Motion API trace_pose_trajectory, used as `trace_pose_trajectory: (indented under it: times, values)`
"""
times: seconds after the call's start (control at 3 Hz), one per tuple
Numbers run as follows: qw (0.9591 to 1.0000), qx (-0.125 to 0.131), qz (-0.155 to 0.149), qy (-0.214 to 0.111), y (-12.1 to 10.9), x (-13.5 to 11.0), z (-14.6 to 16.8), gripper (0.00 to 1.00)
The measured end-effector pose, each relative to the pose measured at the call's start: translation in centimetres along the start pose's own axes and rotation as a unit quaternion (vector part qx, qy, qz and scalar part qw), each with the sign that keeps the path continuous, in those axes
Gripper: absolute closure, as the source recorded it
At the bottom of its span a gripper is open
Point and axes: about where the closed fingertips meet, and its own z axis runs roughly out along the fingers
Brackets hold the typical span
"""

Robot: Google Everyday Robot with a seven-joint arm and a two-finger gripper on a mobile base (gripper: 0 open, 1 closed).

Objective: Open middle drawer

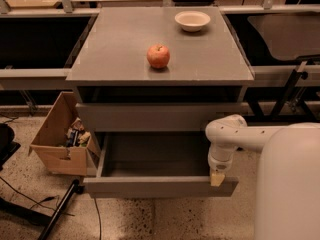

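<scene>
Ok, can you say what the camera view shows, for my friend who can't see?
The robot's gripper sits at the right end of the front of the middle drawer, which is pulled out. An apple and a bowl sit apart on the grey cabinet top.

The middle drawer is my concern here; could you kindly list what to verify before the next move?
1. Middle drawer stands out from the cabinet, tray interior showing: ok.
2. Pincer sits at the right end of the drawer front: ok.
3. Pincer's hold on that front: cannot tell.
4. Apple and bowl rest upright on the cabinet top: ok.
5. Cardboard box is apart from the drawer's left side: cannot tell.
</scene>
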Motion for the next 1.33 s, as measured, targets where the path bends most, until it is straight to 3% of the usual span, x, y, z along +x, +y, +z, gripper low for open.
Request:
trace_pose_trajectory:
  times: [0.33,0.67,1.0,1.33]
  values:
    - [0.9998,-0.020,0.001,-0.001,2.5,1.4,0.0,1.00]
    - [0.9998,-0.021,0.001,-0.001,2.5,1.3,0.0,1.00]
    - [0.9991,-0.043,-0.002,-0.004,4.8,2.6,0.1,0.79]
    - [0.9991,-0.043,-0.002,-0.004,4.8,2.6,0.1,0.57]
